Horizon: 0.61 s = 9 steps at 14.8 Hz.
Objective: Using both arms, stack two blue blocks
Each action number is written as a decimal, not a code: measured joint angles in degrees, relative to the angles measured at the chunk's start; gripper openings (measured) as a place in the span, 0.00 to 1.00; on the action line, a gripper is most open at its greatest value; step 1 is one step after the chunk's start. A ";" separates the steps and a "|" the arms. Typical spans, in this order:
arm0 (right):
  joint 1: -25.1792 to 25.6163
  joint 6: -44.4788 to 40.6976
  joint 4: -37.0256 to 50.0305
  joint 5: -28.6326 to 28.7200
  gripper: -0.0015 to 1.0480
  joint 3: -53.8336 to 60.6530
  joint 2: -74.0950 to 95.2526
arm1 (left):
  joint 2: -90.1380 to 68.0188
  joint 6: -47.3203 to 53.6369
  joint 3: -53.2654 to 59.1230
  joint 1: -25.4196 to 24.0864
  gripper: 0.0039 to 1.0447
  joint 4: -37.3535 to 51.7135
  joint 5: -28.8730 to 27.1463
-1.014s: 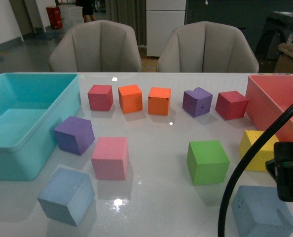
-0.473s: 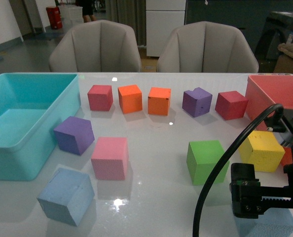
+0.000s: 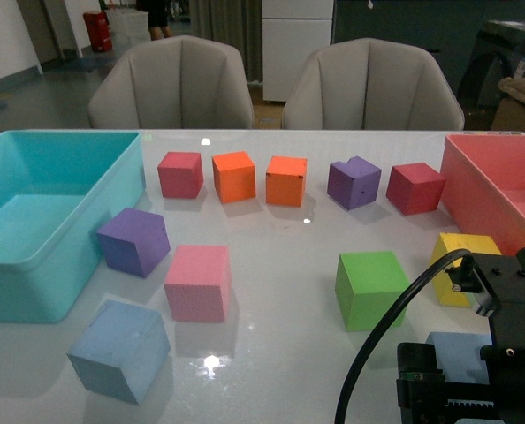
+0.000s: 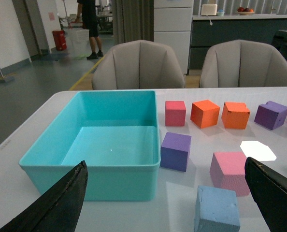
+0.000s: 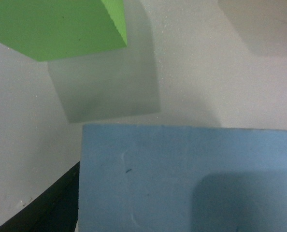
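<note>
One blue block (image 3: 119, 349) lies at the front left of the table and also shows in the left wrist view (image 4: 217, 210). The other blue block (image 3: 455, 343) is at the front right, mostly hidden behind my right arm. It fills the lower right part of the right wrist view (image 5: 187, 179). My right gripper (image 3: 470, 389) is open and hangs low right over this block, with one black finger (image 5: 42, 212) beside the block's edge. My left gripper (image 4: 167, 208) is open and empty, back from the left block, with its black fingers (image 4: 61, 203) spread wide. The left arm is not in the front view.
A turquoise bin (image 3: 33, 221) stands at the left and a pink-red bin (image 3: 501, 190) at the right. Purple (image 3: 134, 240), pink (image 3: 197, 281), green (image 3: 371, 287) and yellow (image 3: 461, 261) cubes lie mid-table. A row of red, orange and purple cubes (image 3: 285, 180) lies behind them.
My right arm has dropped lower and moved in over the right blue block, which it now mostly covers. The yellow cube still shows. The left blue block has not moved.
</note>
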State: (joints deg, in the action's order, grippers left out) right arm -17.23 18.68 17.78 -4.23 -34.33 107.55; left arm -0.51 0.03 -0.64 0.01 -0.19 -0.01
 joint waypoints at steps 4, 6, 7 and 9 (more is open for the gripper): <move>0.79 0.04 0.66 -0.02 0.57 1.62 -1.20 | 0.00 0.00 0.00 0.00 0.94 0.00 0.00; 1.29 0.07 -0.48 -0.04 0.48 2.71 -5.11 | 0.00 0.00 0.00 0.00 0.94 0.00 0.00; 1.86 0.11 -2.08 0.04 0.47 3.69 -8.96 | 0.00 0.00 0.00 0.00 0.94 0.00 0.00; 2.27 0.13 -6.36 0.02 0.46 4.48 -18.27 | 0.00 0.00 0.00 0.00 0.94 0.00 0.00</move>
State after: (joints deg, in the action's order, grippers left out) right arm -14.96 18.81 11.42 -4.21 -29.85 89.27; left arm -0.51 0.03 -0.64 0.01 -0.19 -0.01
